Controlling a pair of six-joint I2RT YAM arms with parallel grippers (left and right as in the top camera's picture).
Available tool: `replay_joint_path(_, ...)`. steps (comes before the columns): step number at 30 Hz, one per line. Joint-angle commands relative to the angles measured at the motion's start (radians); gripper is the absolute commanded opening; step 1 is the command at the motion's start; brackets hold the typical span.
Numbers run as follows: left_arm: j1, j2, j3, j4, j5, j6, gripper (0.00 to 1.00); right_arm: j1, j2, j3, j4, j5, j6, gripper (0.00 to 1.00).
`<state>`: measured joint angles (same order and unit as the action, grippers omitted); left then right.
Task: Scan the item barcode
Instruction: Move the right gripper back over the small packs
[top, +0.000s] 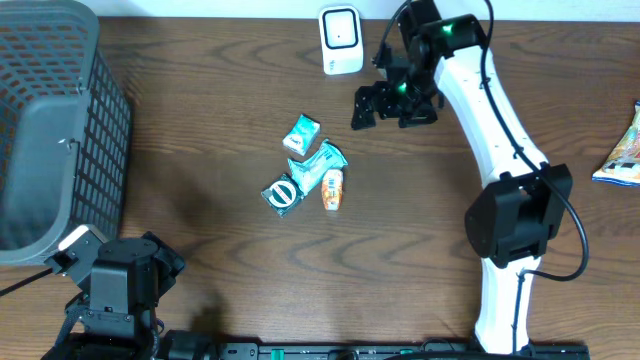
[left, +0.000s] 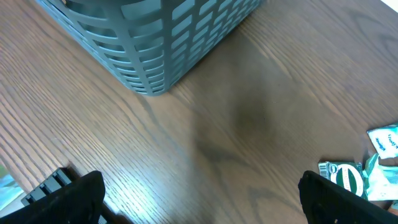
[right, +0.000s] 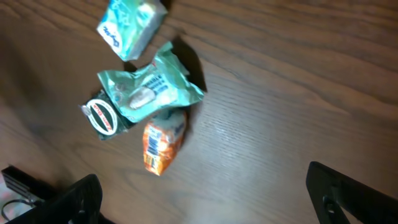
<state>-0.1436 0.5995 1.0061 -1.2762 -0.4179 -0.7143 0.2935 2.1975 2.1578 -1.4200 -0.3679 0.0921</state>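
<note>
Several small snack packets lie in a heap mid-table: two teal ones (top: 301, 133) (top: 318, 165), a round-logo green packet (top: 283, 194) and an orange packet (top: 332, 189). A white scanner (top: 341, 40) stands at the table's back edge. My right gripper (top: 393, 110) hovers open between scanner and heap. In the right wrist view its jaws (right: 208, 196) are wide apart and empty, with the orange packet (right: 163, 142) and crumpled teal packet (right: 149, 87) ahead of them. My left gripper (left: 199, 199) is open and empty over bare wood at the front left, the green packet (left: 345, 177) well beyond its right finger.
A grey plastic basket (top: 50, 130) fills the left side of the table and its corner (left: 161, 37) shows in the left wrist view. Another snack bag (top: 622, 150) lies at the right edge. The right arm's white links (top: 500, 130) run down the right side.
</note>
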Motion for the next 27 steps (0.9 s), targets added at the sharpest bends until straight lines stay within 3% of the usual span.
replay_joint_path(1, 0.007, -0.001, 0.000, -0.003, -0.017, -0.013, 0.98, 0.045, -0.002, -0.008, 0.019, 0.000, 0.024, 0.99)
replay_joint_path(23, 0.007, -0.001, 0.000, -0.003, -0.017, -0.013, 0.98, 0.172, -0.002, -0.008, 0.108, 0.005, 0.072, 0.99)
replay_joint_path(27, 0.007, -0.001, 0.000, -0.003, -0.017, -0.013, 0.98, 0.172, -0.002, -0.008, 0.123, 0.090, 0.085, 0.99)
